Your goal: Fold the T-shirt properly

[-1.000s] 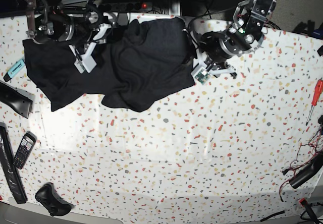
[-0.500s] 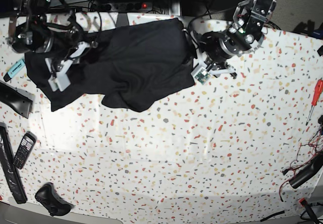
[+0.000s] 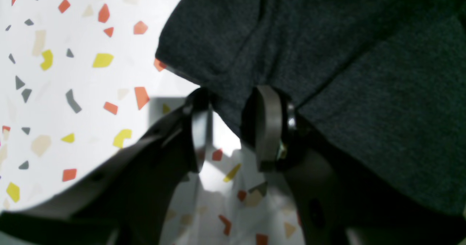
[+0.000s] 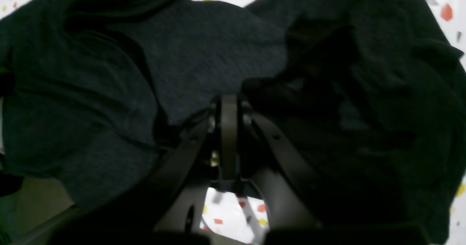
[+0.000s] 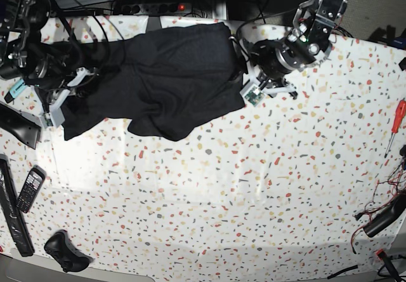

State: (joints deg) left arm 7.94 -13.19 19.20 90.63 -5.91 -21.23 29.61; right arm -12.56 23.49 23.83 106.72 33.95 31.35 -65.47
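Observation:
The black T-shirt (image 5: 171, 79) lies plain side up along the far edge of the speckled table (image 5: 222, 199), rumpled at its front hem. My right gripper (image 5: 71, 98) is at the shirt's left end; in the right wrist view its fingers (image 4: 228, 128) are pressed together and shut on nothing, above the T-shirt (image 4: 200, 48). My left gripper (image 5: 243, 88) is at the shirt's right edge. In the left wrist view its fingers (image 3: 267, 128) stand apart with the hem of the shirt (image 3: 327, 55) lying between the tips (image 3: 229, 110).
A phone (image 5: 30, 188), a long black remote (image 5: 13, 206) and a black controller (image 5: 63, 250) lie at the left front. A teal item (image 5: 19, 86) and a black bar (image 5: 19, 126) are by the shirt's left end. A red screwdriver (image 5: 398, 126) and cables (image 5: 387, 212) lie at the right.
My right gripper has moved left and toward the front in the base view. The left arm has not moved.

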